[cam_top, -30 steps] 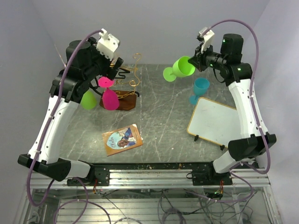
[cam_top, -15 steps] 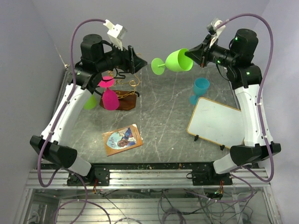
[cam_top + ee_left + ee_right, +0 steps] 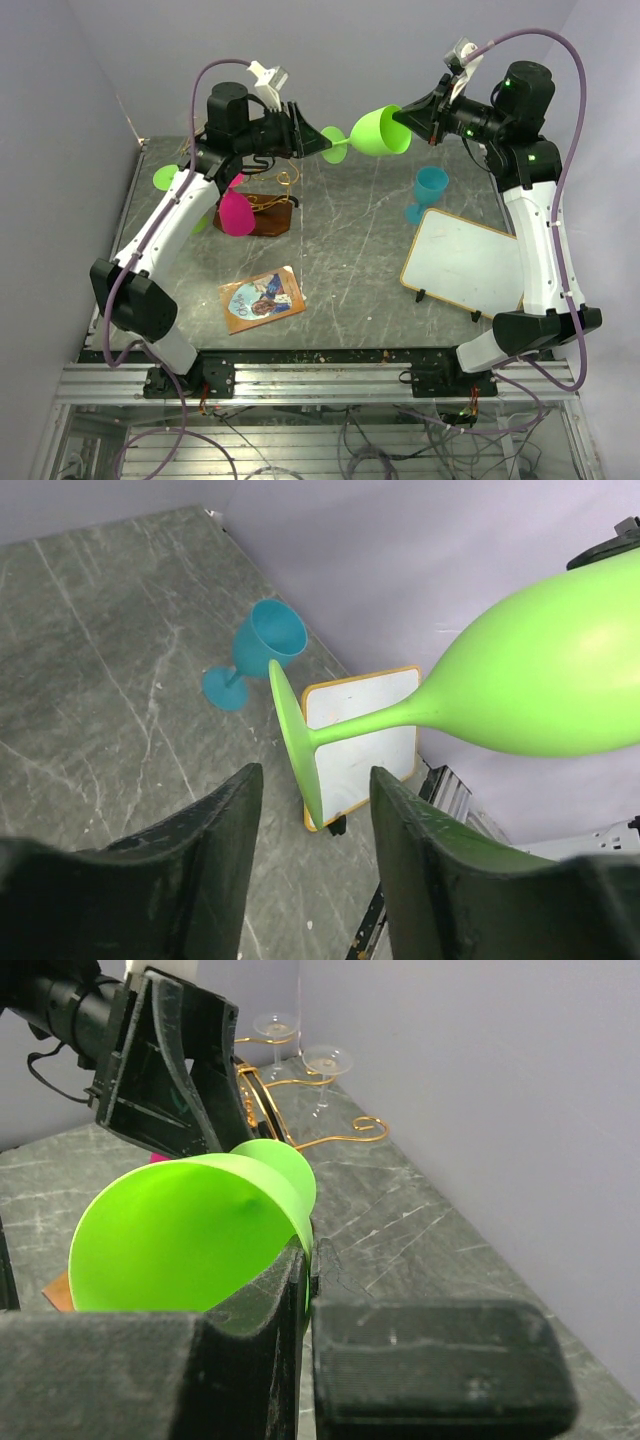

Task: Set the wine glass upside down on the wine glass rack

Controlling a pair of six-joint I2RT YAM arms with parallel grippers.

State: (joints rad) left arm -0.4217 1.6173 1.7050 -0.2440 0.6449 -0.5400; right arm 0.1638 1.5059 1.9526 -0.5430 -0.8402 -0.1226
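Robotics laboratory test cell. A left arm (image 3: 165,225) and a right arm (image 3: 535,230) are bolted to an aluminium rail (image 3: 320,383) at the near edge of a grey marble-pattern desk (image 3: 350,250). Loose cables (image 3: 300,440) hang beneath. Plain lavender walls (image 3: 340,70) enclose it. Household items, among them a wine glass rack (image 3: 278,214), sit on the desk.

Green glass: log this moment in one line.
phase: handover | green glass: sideways in mid-air | right fingers: pinching rim | left fingers: open, either side of foot | rack: this glass not yet hung
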